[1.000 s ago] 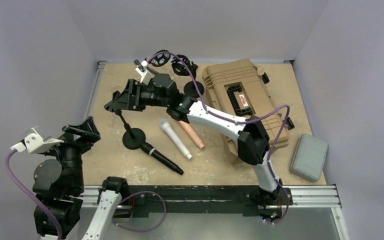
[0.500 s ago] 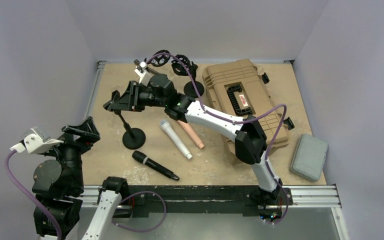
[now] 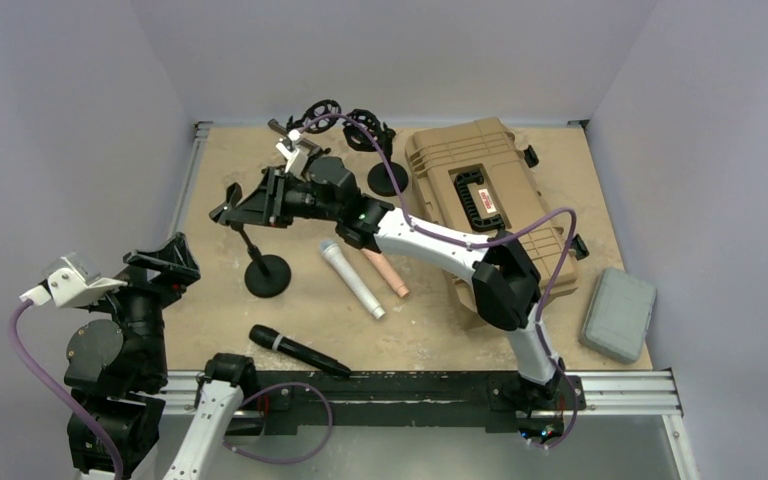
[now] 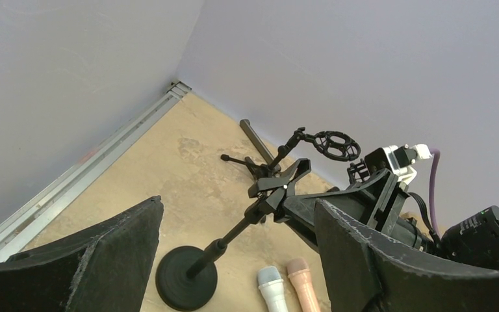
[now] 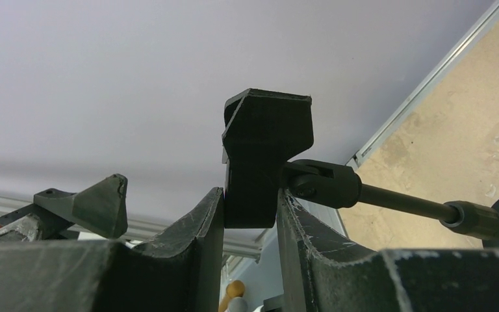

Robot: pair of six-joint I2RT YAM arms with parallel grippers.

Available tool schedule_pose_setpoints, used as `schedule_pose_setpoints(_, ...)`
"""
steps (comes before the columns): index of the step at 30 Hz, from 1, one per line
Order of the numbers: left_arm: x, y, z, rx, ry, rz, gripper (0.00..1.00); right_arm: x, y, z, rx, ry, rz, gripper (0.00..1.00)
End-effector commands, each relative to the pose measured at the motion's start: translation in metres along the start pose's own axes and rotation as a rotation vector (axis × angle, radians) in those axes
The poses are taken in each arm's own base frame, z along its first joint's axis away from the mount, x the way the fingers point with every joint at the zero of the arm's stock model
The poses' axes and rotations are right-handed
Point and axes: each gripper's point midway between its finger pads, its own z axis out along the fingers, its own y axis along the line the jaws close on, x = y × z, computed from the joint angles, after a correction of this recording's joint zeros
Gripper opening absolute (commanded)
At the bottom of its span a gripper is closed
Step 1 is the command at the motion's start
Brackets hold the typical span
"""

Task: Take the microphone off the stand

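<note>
The black microphone lies flat on the table near the front rail, apart from the stand. The black stand rests on its round base, its pole leaning up to a clip. My right gripper is shut on that clip, one finger pressed against each side, and the clip holds nothing. My left gripper hangs raised at the left, open and holding nothing, looking down at the stand from between its fingers.
A white microphone and a pink one lie side by side right of the stand base. A tan hard case fills the back right, a small grey case sits at the right edge, and more black stands are at the back wall.
The black microphone has slid from beside the stand base toward the front rail and to the left. My right gripper has closed onto the stand's clip. The left arm is still.
</note>
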Motion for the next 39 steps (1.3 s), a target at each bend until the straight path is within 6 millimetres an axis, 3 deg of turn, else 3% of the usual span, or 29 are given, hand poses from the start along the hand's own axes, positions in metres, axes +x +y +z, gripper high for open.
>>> schedule_pose_setpoints(1, -0.005, -0.007, 0.006, 0.017, -0.017, 0.002, 0.83, 0.030, -0.057, -0.007, 0.140, 0.066, 0.036, 0.17)
schedule_pose_setpoints(9, 0.000, -0.007, 0.009, 0.014, -0.003, 0.005, 0.83, 0.062, -0.100, -0.012, 0.177, 0.123, 0.077, 0.16)
schedule_pose_setpoints(21, 0.007, -0.009, 0.014, 0.016, 0.020, 0.006, 0.83, 0.077, -0.133, -0.024, 0.229, 0.142, 0.123, 0.16)
schedule_pose_setpoints(28, 0.013, -0.011, 0.017, 0.021, 0.041, 0.004, 0.83, 0.089, -0.163, -0.029, 0.291, 0.154, 0.155, 0.16)
schedule_pose_setpoints(32, 0.021, -0.017, 0.023, 0.046, 0.073, 0.029, 0.83, 0.080, -0.167, -0.022, 0.334, 0.150, 0.106, 0.17)
schedule_pose_setpoints(35, 0.033, -0.025, 0.033, 0.059, 0.147, 0.076, 0.88, 0.069, -0.156, -0.021, 0.329, 0.124, 0.070, 0.21)
schedule_pose_setpoints(38, 0.046, -0.031, 0.042, 0.054, 0.234, 0.107, 0.89, 0.056, -0.136, -0.020, 0.285, 0.109, 0.026, 0.31)
schedule_pose_setpoints(39, 0.049, -0.035, 0.046, 0.060, 0.258, 0.112, 0.89, 0.053, -0.129, -0.019, 0.272, 0.109, 0.011, 0.38)
